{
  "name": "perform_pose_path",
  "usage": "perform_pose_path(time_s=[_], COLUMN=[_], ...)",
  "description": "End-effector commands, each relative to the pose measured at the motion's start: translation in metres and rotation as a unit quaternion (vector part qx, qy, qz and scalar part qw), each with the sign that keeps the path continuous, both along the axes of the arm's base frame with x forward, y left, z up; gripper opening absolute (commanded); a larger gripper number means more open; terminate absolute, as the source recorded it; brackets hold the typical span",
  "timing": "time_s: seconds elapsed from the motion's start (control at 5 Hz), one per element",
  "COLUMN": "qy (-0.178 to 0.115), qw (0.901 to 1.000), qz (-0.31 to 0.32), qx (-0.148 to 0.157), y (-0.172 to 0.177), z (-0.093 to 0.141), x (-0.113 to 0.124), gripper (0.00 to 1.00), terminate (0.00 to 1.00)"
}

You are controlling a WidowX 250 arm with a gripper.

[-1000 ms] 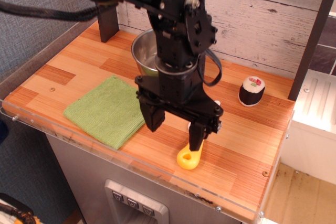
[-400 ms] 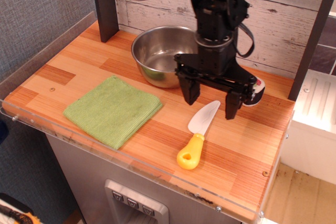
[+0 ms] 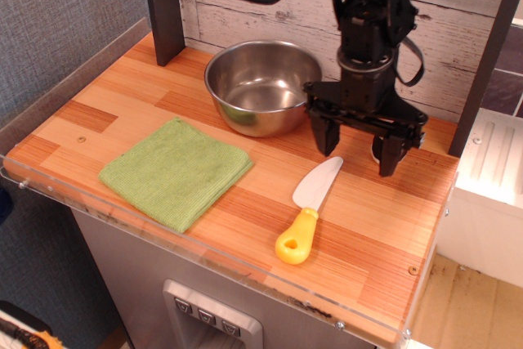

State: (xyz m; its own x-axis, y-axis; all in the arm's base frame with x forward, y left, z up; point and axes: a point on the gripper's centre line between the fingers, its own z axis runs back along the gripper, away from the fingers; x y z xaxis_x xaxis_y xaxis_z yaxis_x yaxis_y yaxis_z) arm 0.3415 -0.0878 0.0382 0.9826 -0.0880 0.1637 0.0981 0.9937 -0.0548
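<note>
End effector (image 3: 359, 155) open, empty, above counter right of steel bowl (image 3: 260, 86) & knife (image 3: 307, 210).

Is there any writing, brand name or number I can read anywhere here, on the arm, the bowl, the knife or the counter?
None can be read.
The gripper and the black arm above it: no legible label.
The steel bowl, green cloth and yellow-handled knife: plain, no marks.
The grey panel below the counter has small buttons; any signs on them are too small to read.
</note>
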Motion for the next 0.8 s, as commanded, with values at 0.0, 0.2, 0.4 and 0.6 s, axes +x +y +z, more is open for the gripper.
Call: perform_pose_path(time_s=[0.0, 0.2, 0.4, 0.6], qy=[-0.031, -0.03, -0.022, -0.016], qw=[0.9995, 0.9995, 0.9996, 0.9998], qz=[0.0, -0.002, -0.006, -0.007], qx=[-0.003, 0.002, 0.014, 0.013], y=[-0.019, -0.027, -0.031, -0.03], z=[0.008, 0.001, -0.01, -0.017], x=[0.03, 0.041, 0.053, 0.055], gripper=[1.0, 1.0, 1.0, 0.0], terminate=[0.0, 0.0, 0.0, 0.0])
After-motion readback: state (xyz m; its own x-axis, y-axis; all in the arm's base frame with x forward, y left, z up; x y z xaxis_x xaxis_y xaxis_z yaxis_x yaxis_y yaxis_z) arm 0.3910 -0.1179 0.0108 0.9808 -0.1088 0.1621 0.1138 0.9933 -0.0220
